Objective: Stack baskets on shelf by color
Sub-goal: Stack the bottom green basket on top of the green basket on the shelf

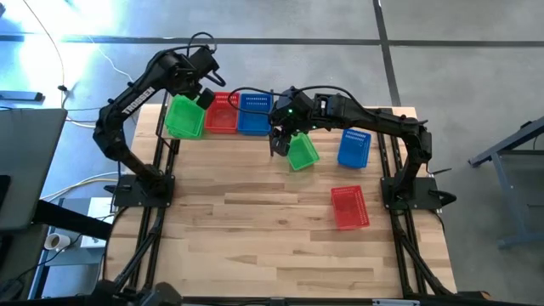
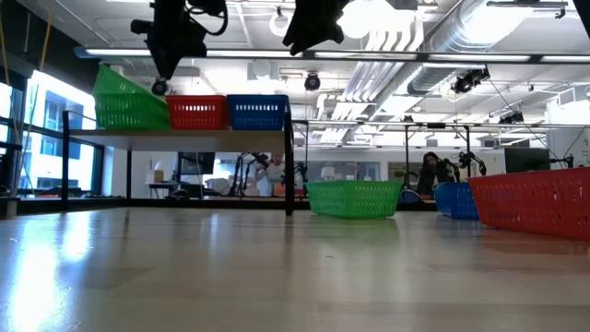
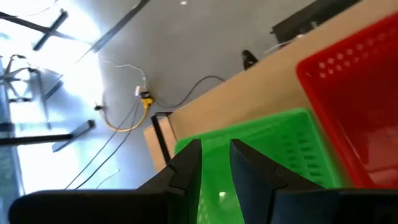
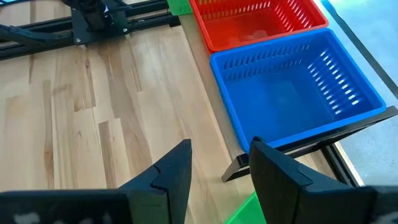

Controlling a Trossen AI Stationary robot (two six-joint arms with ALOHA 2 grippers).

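The shelf [image 2: 184,135] stands at the table's far edge. On it, left to right, sit a level green basket [image 2: 129,112], a red basket [image 2: 195,112] and a blue basket [image 2: 257,112]. A second green basket [image 1: 184,117] lies tilted on top of the level one, its left end raised. My left gripper [image 3: 214,149] is part open above it, near its far right corner. My right gripper [image 4: 217,152] hangs open above the table, in front of the blue basket [image 4: 298,87], with nothing between its fingers. Beside it, another green basket [image 1: 302,153] rests on the tabletop. My left gripper holds nothing; the tilted green basket lies below its fingers. Both fingers are above the basket, with no wall between them. The fingers slant down from above. The basket's lower end rests in the green basket beneath.
A blue basket [image 1: 354,147] and a red basket [image 1: 349,206] rest on the right half of the wooden tabletop [image 1: 255,229]. The shelf's black post [image 2: 289,166] stands just left of the loose green basket [image 2: 354,198]. People and equipment show in the room beyond.
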